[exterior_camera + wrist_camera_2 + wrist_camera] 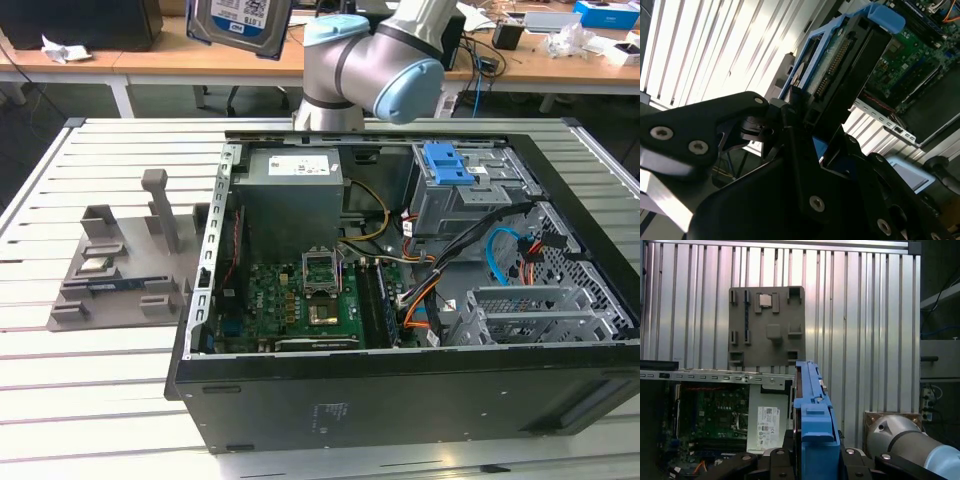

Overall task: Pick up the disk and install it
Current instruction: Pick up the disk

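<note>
The disk (240, 22), a silver drive with a white-and-blue label in a blue carrier, hangs high above the table, to the exterior view's left of the arm (370, 60). In the second wrist view the disk (840, 65) sticks out from my black gripper (812, 132), which is shut on its near end. The first wrist view looks along the disk's blue edge (812, 405), with the gripper (812, 462) clamped around it, well above the open computer case (710, 415).
The open computer case (400, 400) lies on the slatted table, holding a motherboard (300, 300), a grey power-supply box (295, 185) and a drive cage with a blue latch (447, 165). A grey fixture plate (120, 260) sits to the exterior view's left. Desks stand behind.
</note>
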Controlling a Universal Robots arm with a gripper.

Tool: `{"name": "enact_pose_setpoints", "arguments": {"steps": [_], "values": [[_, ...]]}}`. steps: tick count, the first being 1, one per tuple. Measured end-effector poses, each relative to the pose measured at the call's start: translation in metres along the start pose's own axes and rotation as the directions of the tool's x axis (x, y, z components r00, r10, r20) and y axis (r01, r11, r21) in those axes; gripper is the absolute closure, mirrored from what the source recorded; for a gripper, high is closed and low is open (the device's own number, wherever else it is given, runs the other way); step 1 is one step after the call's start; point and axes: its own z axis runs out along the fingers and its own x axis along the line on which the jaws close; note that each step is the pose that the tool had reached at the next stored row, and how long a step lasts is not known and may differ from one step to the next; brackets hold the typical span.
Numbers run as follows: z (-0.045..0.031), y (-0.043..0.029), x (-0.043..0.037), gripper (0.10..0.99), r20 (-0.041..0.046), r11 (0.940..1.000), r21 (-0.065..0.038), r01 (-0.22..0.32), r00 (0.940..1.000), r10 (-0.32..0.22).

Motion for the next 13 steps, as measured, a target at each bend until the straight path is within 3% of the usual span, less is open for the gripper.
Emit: {"name": "enact_pose_setpoints", "arguments": {"steps": [6, 10, 13], "values": [[-0.0008, -0.0186, 0.0004, 0.722, 0.0, 1.0, 0.0, 0.0, 1.0, 0.0], [-0.0017, -0.0389, 0.0009, 0.722, 0.0, 1.0, 0.0, 0.0, 1.0, 0.0], [-0.0021, -0.0476, 0.0011, 0.722, 0.0, 1.0, 0.0, 0.0, 1.0, 0.0]]}}
